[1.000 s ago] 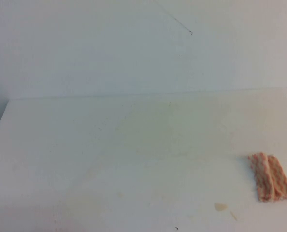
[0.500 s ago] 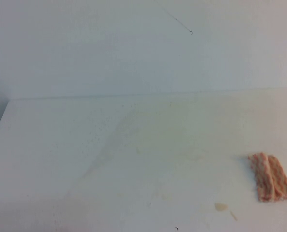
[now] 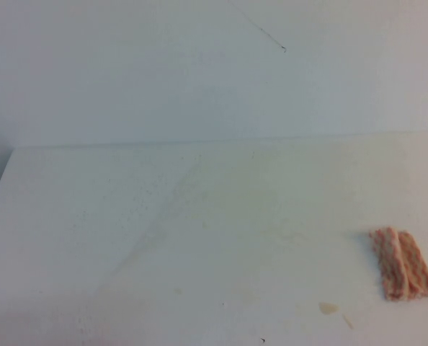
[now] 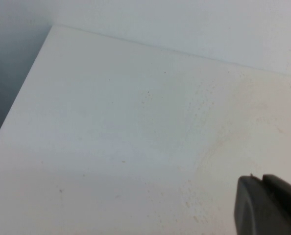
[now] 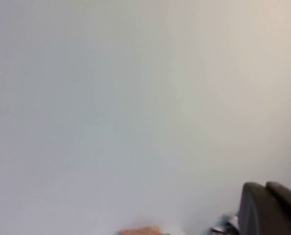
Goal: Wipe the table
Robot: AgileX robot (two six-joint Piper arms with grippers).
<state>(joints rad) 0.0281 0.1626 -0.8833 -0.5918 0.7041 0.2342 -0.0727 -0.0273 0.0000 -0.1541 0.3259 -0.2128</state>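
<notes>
Lying folded by the table's (image 3: 127, 216) right edge, the ribbed peach cloth (image 3: 403, 264) sits untouched. Left gripper (image 4: 262, 182) over the table and right gripper (image 5: 265, 187) aloft, both pinched together.

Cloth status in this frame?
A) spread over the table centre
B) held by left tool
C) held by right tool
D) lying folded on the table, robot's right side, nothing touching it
D: the high view shows the folded cloth lying alone on the table at the robot's right. The left tool and right tool appear only in their own wrist views, neither carrying it.
</notes>
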